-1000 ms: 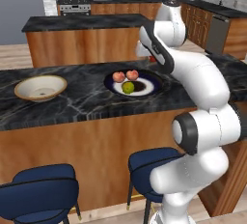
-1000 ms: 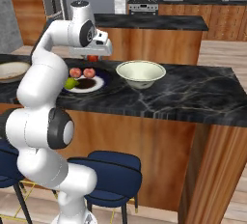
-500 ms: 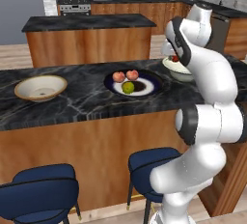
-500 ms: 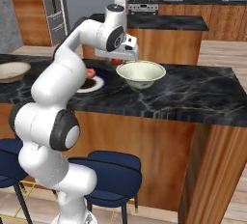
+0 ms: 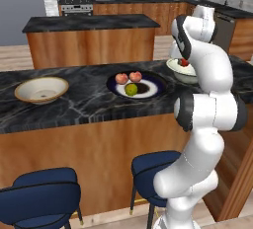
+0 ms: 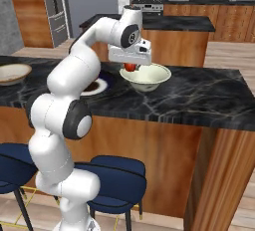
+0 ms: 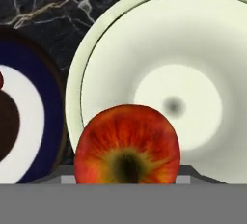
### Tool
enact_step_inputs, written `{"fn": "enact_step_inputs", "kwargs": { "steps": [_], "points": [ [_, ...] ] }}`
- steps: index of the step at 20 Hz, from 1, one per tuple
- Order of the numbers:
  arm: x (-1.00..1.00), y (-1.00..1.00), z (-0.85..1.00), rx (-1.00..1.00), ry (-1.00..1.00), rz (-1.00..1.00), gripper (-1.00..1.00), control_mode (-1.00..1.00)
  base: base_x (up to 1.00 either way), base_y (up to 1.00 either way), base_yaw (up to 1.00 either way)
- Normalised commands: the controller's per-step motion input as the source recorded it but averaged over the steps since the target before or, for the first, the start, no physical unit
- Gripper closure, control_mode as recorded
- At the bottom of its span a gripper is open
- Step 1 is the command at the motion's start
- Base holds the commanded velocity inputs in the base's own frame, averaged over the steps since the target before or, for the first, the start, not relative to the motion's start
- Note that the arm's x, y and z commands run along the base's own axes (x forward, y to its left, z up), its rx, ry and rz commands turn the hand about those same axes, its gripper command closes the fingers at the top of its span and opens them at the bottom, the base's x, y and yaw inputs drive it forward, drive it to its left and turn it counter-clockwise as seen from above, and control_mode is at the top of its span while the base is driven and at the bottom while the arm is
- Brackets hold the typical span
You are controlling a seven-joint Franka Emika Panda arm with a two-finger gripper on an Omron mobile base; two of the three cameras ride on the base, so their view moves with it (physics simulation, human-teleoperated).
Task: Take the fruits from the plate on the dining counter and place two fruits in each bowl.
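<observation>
My gripper (image 6: 130,67) holds the apple (image 7: 127,145) over the pale bowl (image 7: 202,49); I should lower toward its centre before letting go.

Two base cams sit behind the arm, one off to its left and one to its right, both looking forward and down across the desk (image 5: 74,107). They share the same stretch: the plate (image 5: 153,89), the pale bowl (image 6: 149,78) and the kitchen beyond. The left one also catches the tan bowl (image 5: 40,89) at the far left. The hand cam looks straight down, very close over the pale bowl's rim, apple (image 7: 127,147) right up front.
</observation>
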Motion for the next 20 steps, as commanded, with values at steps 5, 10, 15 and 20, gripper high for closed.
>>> {"fn": "enact_step_inputs", "kwargs": {
  "steps": [5, 10, 15, 20],
  "points": [
    [0.07, -0.12, -0.01, -0.01, 0.11, 0.0, 1.0, -1.0, 0.0, 0.0, 0.0],
    [0.0, -0.16, -0.38, 0.0, 0.0, 0.0, 1.0, -1.0, 0.0, 0.0, 0.0],
    [-0.15, -0.03, -0.39, 0.0, -0.01, 0.0, 1.0, -1.0, 0.0, 0.0, 0.0],
    [0.42, 0.0, -0.09, 0.0, 0.0, 0.0, 1.0, -1.0, 0.0, 0.0, 0.0]
  ]
}}
